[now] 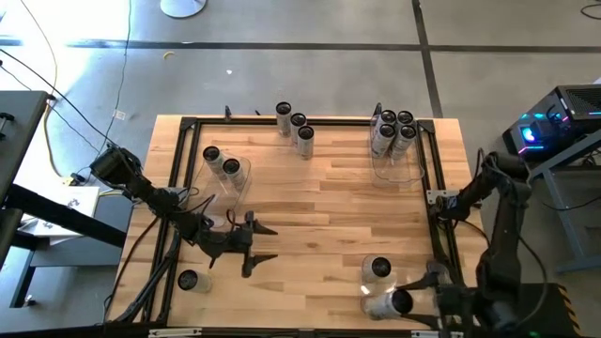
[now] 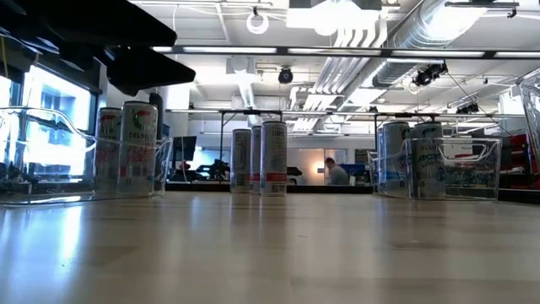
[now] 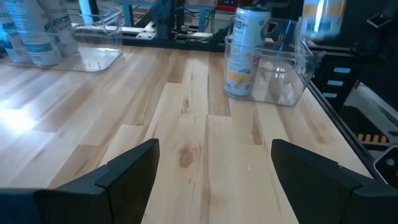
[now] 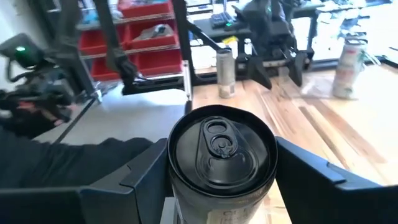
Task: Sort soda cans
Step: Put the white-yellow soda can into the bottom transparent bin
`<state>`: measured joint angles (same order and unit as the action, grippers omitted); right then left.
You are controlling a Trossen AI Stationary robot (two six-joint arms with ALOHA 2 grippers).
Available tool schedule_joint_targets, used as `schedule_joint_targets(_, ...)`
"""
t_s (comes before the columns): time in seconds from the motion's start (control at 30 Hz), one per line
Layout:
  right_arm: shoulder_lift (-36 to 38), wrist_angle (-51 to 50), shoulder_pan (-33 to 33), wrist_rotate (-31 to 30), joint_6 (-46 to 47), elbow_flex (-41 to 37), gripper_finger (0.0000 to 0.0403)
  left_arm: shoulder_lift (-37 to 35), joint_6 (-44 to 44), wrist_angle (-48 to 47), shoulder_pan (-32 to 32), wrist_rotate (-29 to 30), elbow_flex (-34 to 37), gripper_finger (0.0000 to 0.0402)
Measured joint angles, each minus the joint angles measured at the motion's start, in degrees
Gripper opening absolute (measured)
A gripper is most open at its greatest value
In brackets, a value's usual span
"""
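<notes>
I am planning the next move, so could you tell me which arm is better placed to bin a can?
The right: its gripper already closes around a can, while the left gripper hovers open and empty mid-table.

You have twelve soda cans, slim and silvery with dark round tops. Three (image 1: 295,126) stand upright in a loose row at the table's far edge. Four more (image 1: 394,130) are clustered upright in the far-right clear bin, and two (image 1: 222,161) stand in the left bin. One (image 1: 189,280) stands alone at the near-left corner. One (image 1: 379,269) stands near right, and beside it another (image 1: 391,303) is held up in the right gripper.
</notes>
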<state>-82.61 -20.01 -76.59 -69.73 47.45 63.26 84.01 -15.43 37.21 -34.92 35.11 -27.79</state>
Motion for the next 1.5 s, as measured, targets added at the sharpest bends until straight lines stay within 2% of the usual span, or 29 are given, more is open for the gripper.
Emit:
schedule_joint_targets(0.3, -1.7, -6.8, 3.3, 4.2, 8.1, 0.0, 0.0234, 0.0, -0.5, 0.0, 0.0, 0.2, 0.0, 0.0303)
schedule_joint_targets(0.77, -2.2, -7.8, 4.8, 5.0, 9.8, -1.6, 0.0234, 0.0, 0.0, 0.0, 0.0, 0.3, 0.0, 0.0303)
schedule_joint_targets(1.03, -4.4, -6.6, 7.8, 10.7, 14.0, -5.0, 0.0237, 0.0, 0.0, 0.0, 0.1, 1.7, 0.0, 0.0303)
schedule_joint_targets(1.2, -5.6, -6.5, 9.0, 13.2, 13.2, -5.1, 0.0249, 0.0, 0.0, 0.0, 0.1, 1.8, 0.0, 0.0303)
schedule_joint_targets(1.5, -7.0, -6.7, 11.4, 16.8, 18.8, -5.0, 0.0253, 0.0, -0.5, 0.0, 0.1, 1.8, 0.0, 0.0303)
